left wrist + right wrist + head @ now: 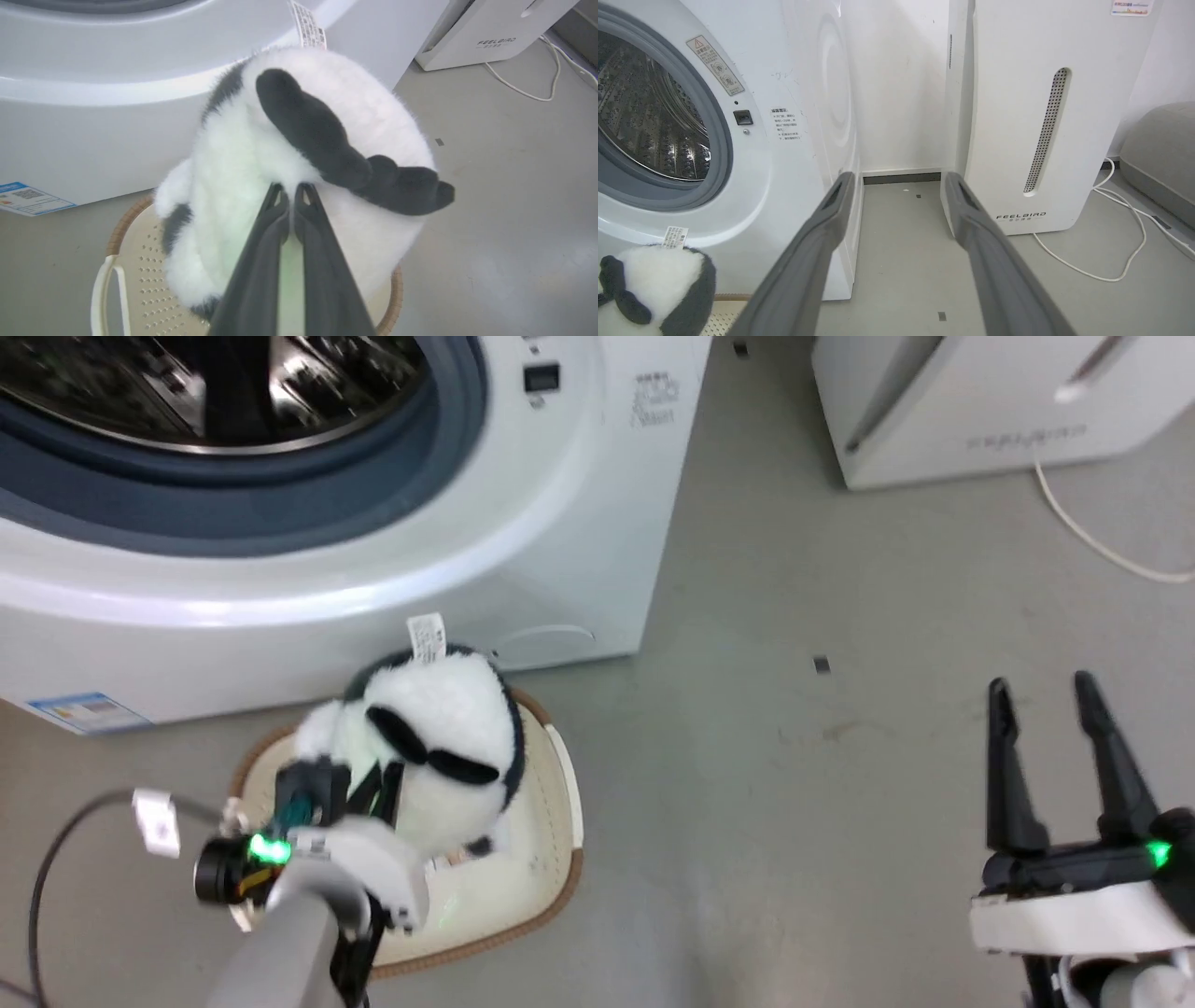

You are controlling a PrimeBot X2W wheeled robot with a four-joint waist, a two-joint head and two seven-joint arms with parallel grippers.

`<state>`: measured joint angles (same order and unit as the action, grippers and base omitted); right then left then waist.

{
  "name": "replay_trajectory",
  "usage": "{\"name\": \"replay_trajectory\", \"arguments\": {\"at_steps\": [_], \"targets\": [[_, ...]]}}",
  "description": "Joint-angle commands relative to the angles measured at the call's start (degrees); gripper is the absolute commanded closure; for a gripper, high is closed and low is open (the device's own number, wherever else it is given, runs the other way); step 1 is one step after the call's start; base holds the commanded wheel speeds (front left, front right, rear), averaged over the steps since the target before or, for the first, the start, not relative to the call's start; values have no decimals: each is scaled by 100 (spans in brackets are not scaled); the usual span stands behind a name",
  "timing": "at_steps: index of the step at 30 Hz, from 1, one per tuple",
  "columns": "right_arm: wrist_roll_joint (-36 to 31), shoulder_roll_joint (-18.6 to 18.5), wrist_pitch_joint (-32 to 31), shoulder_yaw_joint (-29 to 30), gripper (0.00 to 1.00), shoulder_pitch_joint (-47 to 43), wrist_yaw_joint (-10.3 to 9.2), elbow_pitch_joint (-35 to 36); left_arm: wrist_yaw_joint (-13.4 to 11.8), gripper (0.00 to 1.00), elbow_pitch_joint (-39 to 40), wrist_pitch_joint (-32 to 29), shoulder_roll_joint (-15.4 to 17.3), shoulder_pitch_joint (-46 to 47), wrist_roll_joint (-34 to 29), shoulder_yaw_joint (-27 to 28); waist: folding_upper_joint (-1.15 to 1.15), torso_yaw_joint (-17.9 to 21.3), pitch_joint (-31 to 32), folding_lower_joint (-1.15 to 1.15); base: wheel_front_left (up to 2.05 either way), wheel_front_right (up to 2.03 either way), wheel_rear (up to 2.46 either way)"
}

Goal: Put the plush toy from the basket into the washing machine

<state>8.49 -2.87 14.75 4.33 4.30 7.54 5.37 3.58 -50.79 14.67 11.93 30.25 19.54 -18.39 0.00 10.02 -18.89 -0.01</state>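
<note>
Left end effector [290,190]: fingers [259,266] pressed together, pinching a tuft of white fur on the plush toy [448,709], just under one black patch [317,135]. No gap between them in the left wrist view. Right end effector [1041,683]: fingers spread, nothing between them, hanging over bare floor [794,784] well off the washing machine's [560,457] right-hand corner.

The toy sits low in front of the washing machine, below the porthole's grey gasket [280,495] and close to the front panel [579,579], over the basket [537,859]. Cannot tell whether its underside rests in the basket or hangs clear of it. The sewn-in label [427,637] sticks up toward the panel. The steel drum [640,116] is open to sight.

Risks, as judged:
- The grip is on pile, not body. The toy is bulky against narrow tips (most of its mass hangs to either side of the pinch), so the fur may slide out on the lift. The toy would then drop back, or onto the floor at the machine's foot.
- The porthole lip lies higher than the toy. A forward move without enough height would push the toy into the front panel and lever it out of the pinch.
- The soft bulk could snag on the gasket fold and be left half in, half out on release.
- A loose hold lets the toy swing, and a fast lift would worsen that.
- The right end effector is too far from the machine to steady anything.
</note>
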Motion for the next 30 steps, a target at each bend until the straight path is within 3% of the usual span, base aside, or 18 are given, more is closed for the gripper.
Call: {"name": "replay_trajectory", "arguments": {"at_steps": [1, 8, 15, 25, 30], "targets": [[-129, 0, 25, -71, 0, -130, -5, 5, -97, 100, 428, 31, -6, -401, 16, 155, 0, -121, 310, 1, 0, 0, 0], [-237, 0, 25, -139, 0, -452, -5, 22, -293, 100, 2074, 32, -127, -1592, -141, 680, 0, -224, 744, 1, 0, 0, 0], [-349, 0, 25, -105, 0, -719, -5, 22, -213, 100, 3465, 32, -274, -2161, -399, 1082, 0, -308, 1025, 1, 0, 0, 0], [-307, 0, 25, -206, 0, -679, -5, 123, -78, 100, 4944, 32, -214, -1993, -729, 1691, 0, -151, 800, 1, 0, 0, 0], [-228, 0, 25, -299, 0, -502, -5, 233, 29, 100, 5067, 32, 88, -1410, -820, 1876, 0, 40, 304, 1, 0, 0, 0]]}}
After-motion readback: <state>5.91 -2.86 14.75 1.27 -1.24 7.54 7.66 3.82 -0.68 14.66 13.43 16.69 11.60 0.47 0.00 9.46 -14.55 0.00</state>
